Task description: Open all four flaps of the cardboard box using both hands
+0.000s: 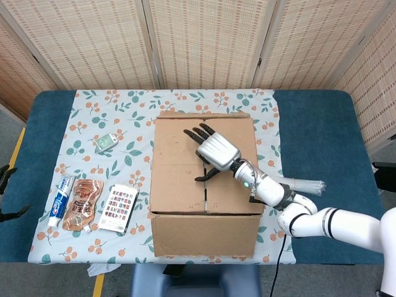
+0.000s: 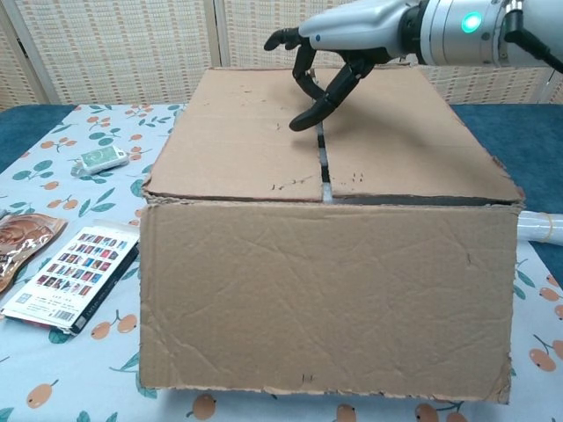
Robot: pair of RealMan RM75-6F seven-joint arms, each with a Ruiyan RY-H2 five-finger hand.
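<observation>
The cardboard box (image 1: 204, 185) (image 2: 325, 290) stands in the middle of the table with its top flaps folded flat and a narrow seam running down the middle. My right hand (image 1: 213, 152) (image 2: 339, 53) hovers low over the far half of the top, fingers spread and pointing left, thumb angled down at the seam. It holds nothing. The left flap (image 2: 242, 132) and the right flap (image 2: 409, 132) both lie closed. At the far left edge of the head view my left hand (image 1: 7, 192) shows only as dark fingertips, off the table.
On the tablecloth left of the box lie a booklet (image 1: 118, 208) (image 2: 75, 277), a brown pouch (image 1: 82, 204), a toothpaste tube (image 1: 60, 200) and a small green packet (image 1: 106, 143) (image 2: 98, 159). A clear plastic tube (image 1: 303, 184) lies right of the box.
</observation>
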